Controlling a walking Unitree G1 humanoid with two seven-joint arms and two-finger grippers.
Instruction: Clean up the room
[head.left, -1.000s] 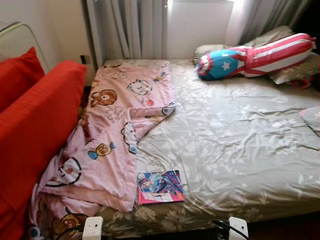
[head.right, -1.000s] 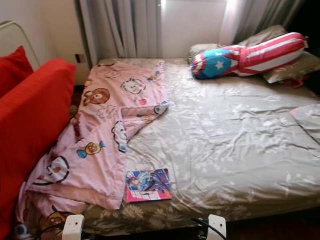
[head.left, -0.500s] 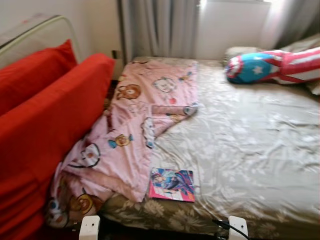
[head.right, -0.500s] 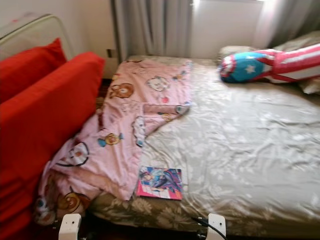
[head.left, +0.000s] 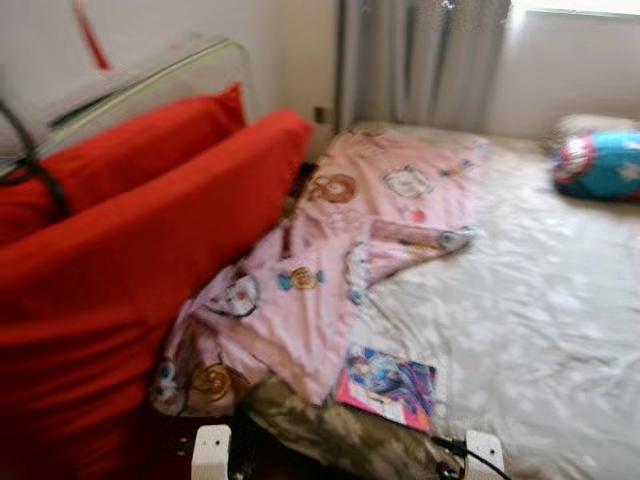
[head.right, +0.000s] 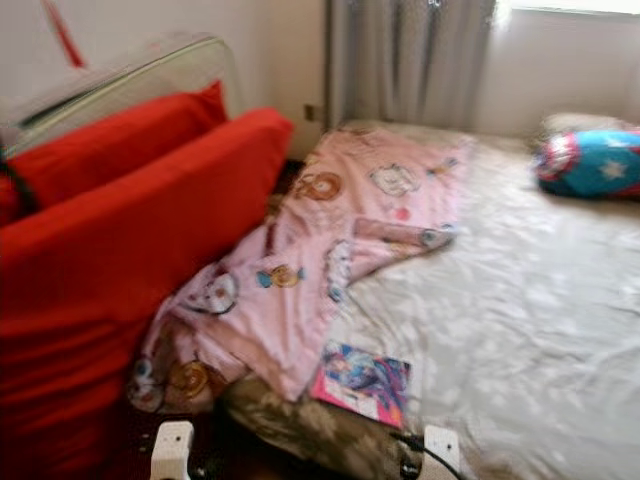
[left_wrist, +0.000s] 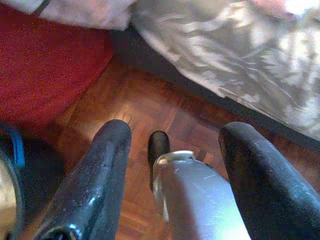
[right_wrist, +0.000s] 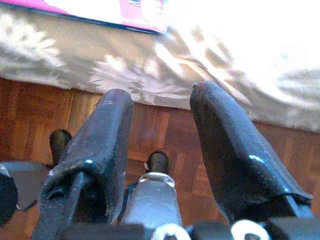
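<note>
A pink cartoon blanket (head.left: 370, 230) lies rumpled along the left side of the bed (head.left: 540, 330) and spills over its near corner. A colourful book (head.left: 390, 385) rests flat on the beige floral sheet near the front edge, just right of the blanket. A blue, red and white star pillow (head.left: 600, 165) lies at the far right. My left gripper (left_wrist: 175, 127) hangs open over the wooden floor beside the bed's corner. My right gripper (right_wrist: 161, 92) is open too, low in front of the bed edge, with the book (right_wrist: 135, 10) just beyond its fingertips. Both views are blurred.
A folded red mattress stands close along the left, touching the hanging blanket. Grey curtains (head.left: 420, 60) and a white wall close the far side. Parquet floor (left_wrist: 150, 110) runs in a narrow gap between red mattress and bed.
The camera has swung left and slightly closer, so the red mattress takes more of the picture and the bed sits further right. Blanket, book and pillow have not moved on the bed.
</note>
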